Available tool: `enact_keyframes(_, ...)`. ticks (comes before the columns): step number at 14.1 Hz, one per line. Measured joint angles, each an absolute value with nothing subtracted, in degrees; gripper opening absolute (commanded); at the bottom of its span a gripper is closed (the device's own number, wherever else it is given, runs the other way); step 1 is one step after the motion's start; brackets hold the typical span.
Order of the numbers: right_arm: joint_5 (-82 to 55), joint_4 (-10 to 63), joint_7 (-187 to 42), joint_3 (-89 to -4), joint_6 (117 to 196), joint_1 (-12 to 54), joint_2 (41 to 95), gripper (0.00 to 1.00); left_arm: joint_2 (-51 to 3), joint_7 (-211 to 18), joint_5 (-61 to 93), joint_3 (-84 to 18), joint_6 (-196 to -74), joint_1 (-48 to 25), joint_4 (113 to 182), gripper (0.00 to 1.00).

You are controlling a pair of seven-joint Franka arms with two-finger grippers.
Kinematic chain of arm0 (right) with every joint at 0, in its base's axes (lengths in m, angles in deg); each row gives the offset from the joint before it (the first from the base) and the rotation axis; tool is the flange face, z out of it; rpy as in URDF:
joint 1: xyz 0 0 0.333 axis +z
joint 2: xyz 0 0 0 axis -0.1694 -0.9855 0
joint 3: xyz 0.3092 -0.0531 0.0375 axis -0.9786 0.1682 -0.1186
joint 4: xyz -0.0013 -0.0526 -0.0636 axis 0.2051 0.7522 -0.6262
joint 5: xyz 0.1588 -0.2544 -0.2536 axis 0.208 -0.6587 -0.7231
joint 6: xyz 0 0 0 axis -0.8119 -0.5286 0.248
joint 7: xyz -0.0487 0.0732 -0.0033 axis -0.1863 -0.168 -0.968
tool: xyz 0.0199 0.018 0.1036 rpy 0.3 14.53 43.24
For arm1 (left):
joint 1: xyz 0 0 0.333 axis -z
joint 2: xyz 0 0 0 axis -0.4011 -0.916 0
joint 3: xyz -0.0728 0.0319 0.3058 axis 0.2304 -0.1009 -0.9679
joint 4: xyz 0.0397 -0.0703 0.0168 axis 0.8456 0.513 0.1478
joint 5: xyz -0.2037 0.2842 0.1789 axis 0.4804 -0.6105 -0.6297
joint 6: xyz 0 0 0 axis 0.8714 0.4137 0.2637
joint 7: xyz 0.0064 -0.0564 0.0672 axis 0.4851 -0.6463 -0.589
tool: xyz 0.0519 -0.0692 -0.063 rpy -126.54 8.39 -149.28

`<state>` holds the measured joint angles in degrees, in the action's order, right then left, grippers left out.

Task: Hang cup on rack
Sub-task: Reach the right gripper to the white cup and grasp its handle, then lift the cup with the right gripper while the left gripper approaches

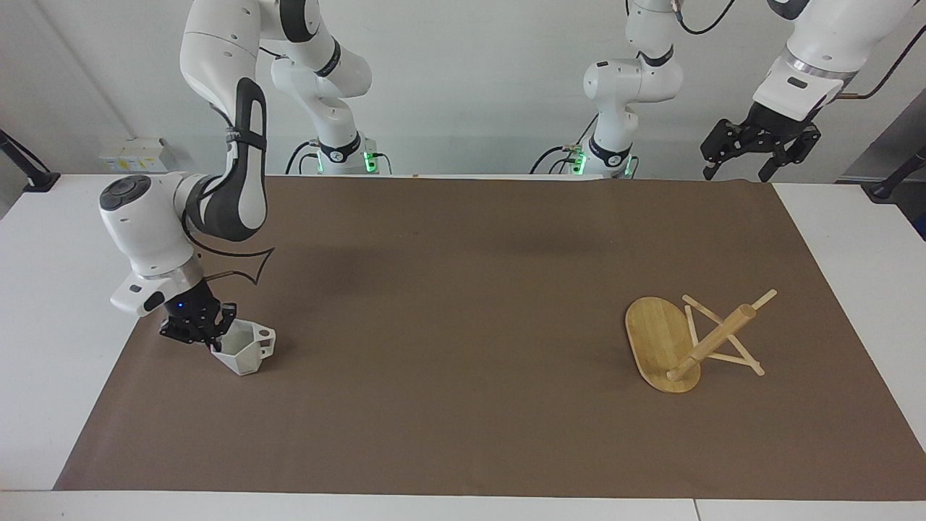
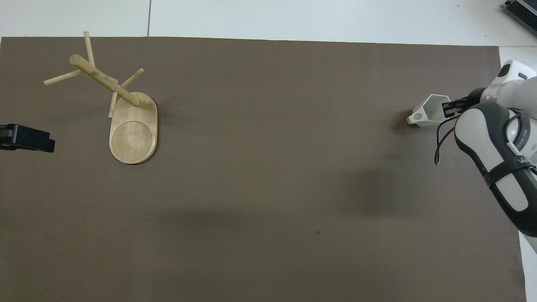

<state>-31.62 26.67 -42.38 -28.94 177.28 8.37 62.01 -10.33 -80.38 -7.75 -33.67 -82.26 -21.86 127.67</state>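
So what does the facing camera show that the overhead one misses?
Only the facing view shows both arms' bases and the whole left gripper, open, waiting above the table's edge. Only the overhead view shows the round ring marked on the rack's base. Both show the right gripper shut on the cup and the upright rack.

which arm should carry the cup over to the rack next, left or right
Right. The right gripper is already shut on the rim of the cup, at the right arm's end of the table. The left gripper waits open, raised over the mat's edge at the left arm's end. The rack stands empty there.
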Motion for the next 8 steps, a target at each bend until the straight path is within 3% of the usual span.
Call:
enact_keyframes(4,-24.07,26.36,-42.48,-28.96,173.88,8.39,62.03,0.0,-10.33,-80.38,-7.75,-33.67,-82.36,-21.86,127.68,1.0)
enact_keyframes(8,-16.46,22.13,-46.98,-28.98,164.17,8.42,62.73,0.0,-10.33,-80.37,-7.75,-33.67,-82.56,-21.86,127.68,1.0)
